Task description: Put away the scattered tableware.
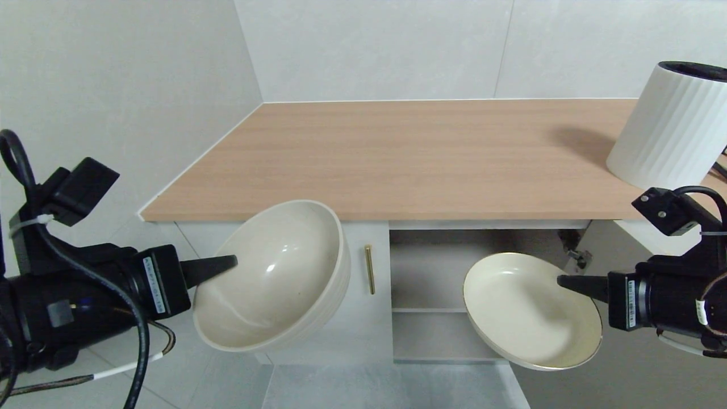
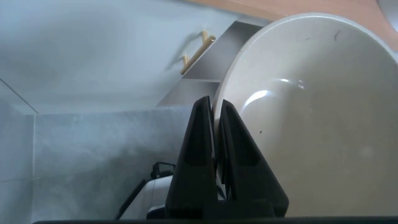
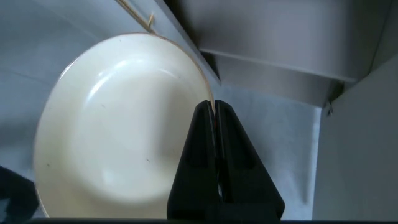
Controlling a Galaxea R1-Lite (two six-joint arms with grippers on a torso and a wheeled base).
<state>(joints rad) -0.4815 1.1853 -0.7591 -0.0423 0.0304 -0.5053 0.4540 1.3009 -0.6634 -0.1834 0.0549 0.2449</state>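
My left gripper (image 1: pixel 230 263) is shut on the rim of a deep cream bowl (image 1: pixel 272 278), held tilted in the air in front of the closed cabinet door. In the left wrist view the fingers (image 2: pixel 202 118) pinch the bowl's (image 2: pixel 311 118) edge. My right gripper (image 1: pixel 562 280) is shut on the rim of a shallow cream plate (image 1: pixel 528 312), held in front of the open cabinet compartment (image 1: pixel 431 272). The right wrist view has the plate (image 3: pixel 118 124) clamped between the two black fingers (image 3: pixel 204 118).
A wooden countertop (image 1: pixel 409 159) runs above the cabinet, with a white ribbed container (image 1: pixel 670 125) at its right end. The closed door bears a brass handle (image 1: pixel 369 270). A shelf (image 1: pixel 429 310) divides the open compartment. Grey floor lies below.
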